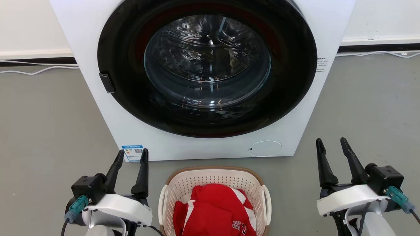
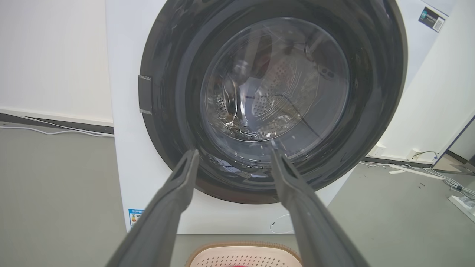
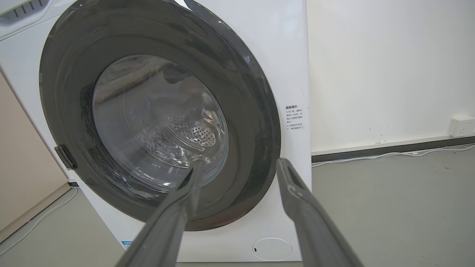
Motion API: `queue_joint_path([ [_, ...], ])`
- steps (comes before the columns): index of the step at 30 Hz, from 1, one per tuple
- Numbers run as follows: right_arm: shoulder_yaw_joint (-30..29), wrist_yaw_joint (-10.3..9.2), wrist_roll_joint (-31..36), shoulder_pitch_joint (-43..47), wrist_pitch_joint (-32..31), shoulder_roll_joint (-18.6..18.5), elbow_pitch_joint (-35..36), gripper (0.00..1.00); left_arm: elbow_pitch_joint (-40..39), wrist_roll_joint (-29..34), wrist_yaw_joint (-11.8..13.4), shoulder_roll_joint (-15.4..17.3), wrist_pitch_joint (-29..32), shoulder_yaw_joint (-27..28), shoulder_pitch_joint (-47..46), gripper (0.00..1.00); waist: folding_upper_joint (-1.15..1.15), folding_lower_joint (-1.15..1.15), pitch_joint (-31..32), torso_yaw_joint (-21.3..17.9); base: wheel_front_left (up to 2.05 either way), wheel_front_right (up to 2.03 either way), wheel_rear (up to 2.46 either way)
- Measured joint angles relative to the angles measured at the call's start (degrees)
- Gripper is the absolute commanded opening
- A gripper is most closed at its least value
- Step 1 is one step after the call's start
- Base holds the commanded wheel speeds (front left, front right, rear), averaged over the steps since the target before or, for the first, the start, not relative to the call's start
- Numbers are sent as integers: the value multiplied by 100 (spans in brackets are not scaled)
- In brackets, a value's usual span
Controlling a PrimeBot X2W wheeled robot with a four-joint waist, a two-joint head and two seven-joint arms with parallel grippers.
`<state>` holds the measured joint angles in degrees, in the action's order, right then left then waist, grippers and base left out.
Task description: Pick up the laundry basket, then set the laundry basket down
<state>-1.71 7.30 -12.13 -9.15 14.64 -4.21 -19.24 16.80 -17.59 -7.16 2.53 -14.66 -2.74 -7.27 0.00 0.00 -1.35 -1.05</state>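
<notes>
Nearest the robot, the laundry basket [image 1: 210, 179] is being seen standing on the grey floor [image 1: 42, 131], between the two grippers and just in front of the washing machine [image 1: 105, 124]. Its near end is being cut off by the lower edge of the head view. A red garment [image 1: 213, 209] with white stripes and lettering is being carried inside it, crumpled and covering most of the bottom. The left gripper [image 1: 133, 151] is being held just beside the basket's left side and the right gripper [image 1: 330, 140] well off to its right. The jaws of both are being held spread with nothing between them, and neither is touching the basket.

A narrow strip of bare floor is being left between the basket's far rim and the machine's foot, while wide open floor is being shown on either side of the machine.

The basket is being shown as cream perforated plastic with rounded corners, a brown woven-look rim and white loop handles [image 1: 163, 203] at its sides. The machine is being presented as a smooth white box with a round, glossy black door [image 1: 206, 65], shut, with domed glass. A perforated metal drum is being glimpsed behind the glass, but whether anything is lying in it cannot be told through the reflections. A blue label [image 1: 132, 153] and a round flap [image 1: 265, 148] are being shown low on the front. Farthest off, white cables [image 1: 32, 70] are being trailed along the foot of the white wall [image 1: 29, 23].
</notes>
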Motion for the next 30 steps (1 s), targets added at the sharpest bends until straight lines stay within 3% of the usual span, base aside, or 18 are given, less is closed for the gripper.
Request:
queue_joint_path([
  [22,-8,0,-1,1,0,12,-4,100,18,-15,0,-3,0,-79,0,100,0,0,-27,-40,0,0,0],
  [23,-5,0,-1,2,0,18,-15,0,30,-24,0,-4,0,-107,2,0,0,0,-26,-42,0,0,0],
  [30,-11,-9,-347,205,-110,78,-212,0,253,-349,1,-57,112,-100,219,0,0,3,-5,-36,0,0,0],
])
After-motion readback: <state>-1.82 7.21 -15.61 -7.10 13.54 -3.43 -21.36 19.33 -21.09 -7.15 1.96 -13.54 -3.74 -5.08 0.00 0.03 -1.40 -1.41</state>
